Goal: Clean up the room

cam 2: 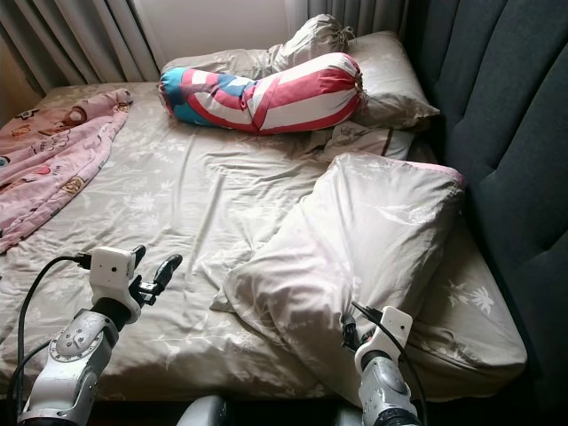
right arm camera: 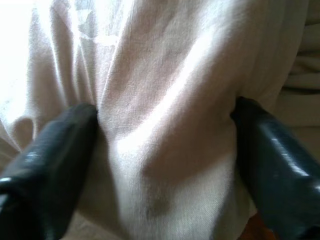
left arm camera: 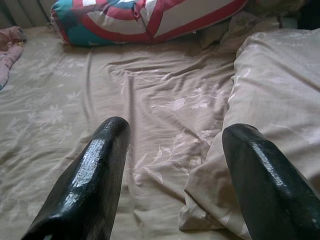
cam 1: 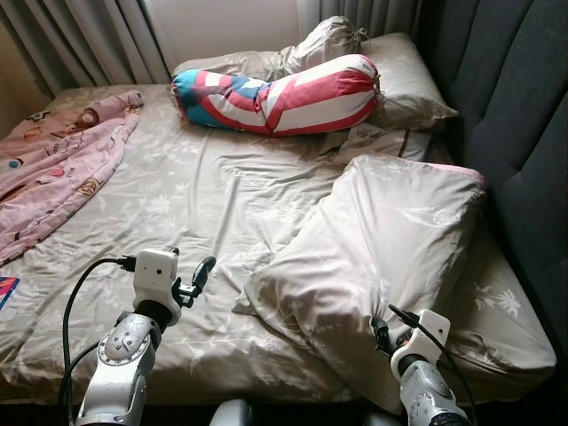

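My right gripper (right arm camera: 165, 150) is open against a bunched fold of the pillow (cam 1: 390, 240), which lies skewed near the headboard. Thin cloth may slip free when I lift. My left gripper (left arm camera: 175, 165) hovers spread.

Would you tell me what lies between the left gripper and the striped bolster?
Only bare, wrinkled sheet between the left gripper and bolster, in the head views.

Bed (cam 1: 222, 195) spans the frame: big pillow (cam 1: 390, 240) at center-right beside the headboard (cam 1: 524, 133) on the right edge, bolster (cam 1: 284, 93) at top center in front of two more pillows (cam 1: 399, 75), blanket (cam 1: 53, 160) at upper left, curtains (cam 1: 89, 40) across the top behind the bed.
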